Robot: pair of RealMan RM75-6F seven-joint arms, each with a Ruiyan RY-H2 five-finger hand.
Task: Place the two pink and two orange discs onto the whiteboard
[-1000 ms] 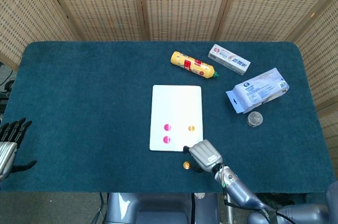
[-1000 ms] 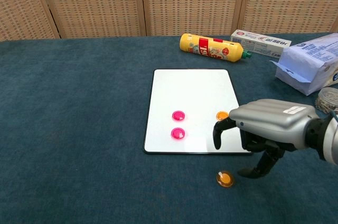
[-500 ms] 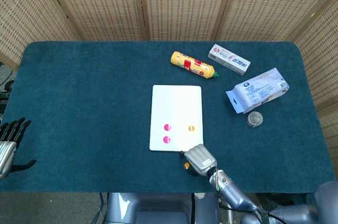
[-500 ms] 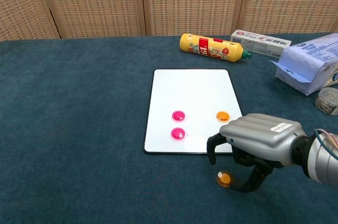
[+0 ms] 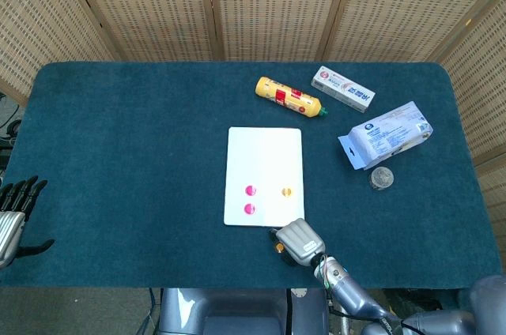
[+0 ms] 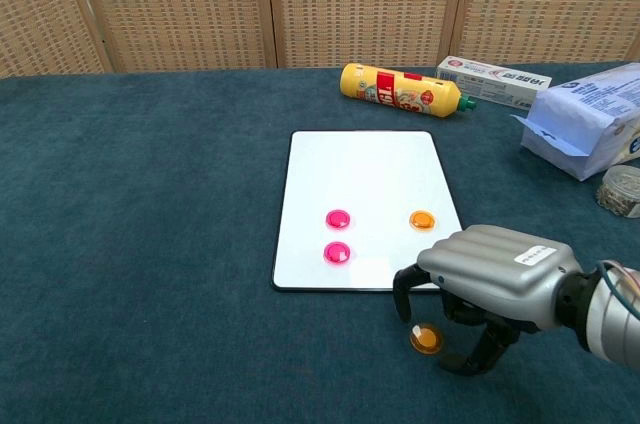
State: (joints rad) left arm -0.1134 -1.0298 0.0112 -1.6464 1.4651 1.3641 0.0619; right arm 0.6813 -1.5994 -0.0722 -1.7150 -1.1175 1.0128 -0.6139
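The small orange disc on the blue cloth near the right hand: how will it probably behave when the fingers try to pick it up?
The small orange disc lies flat and low on the blue cloth, so the right hand has little edge to pinch. It looks rigid and light, so it may slide rather than lift. Lying flat, it should not roll.

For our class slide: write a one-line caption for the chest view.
Right hand hovers over the last orange disc, just off the whiteboard.
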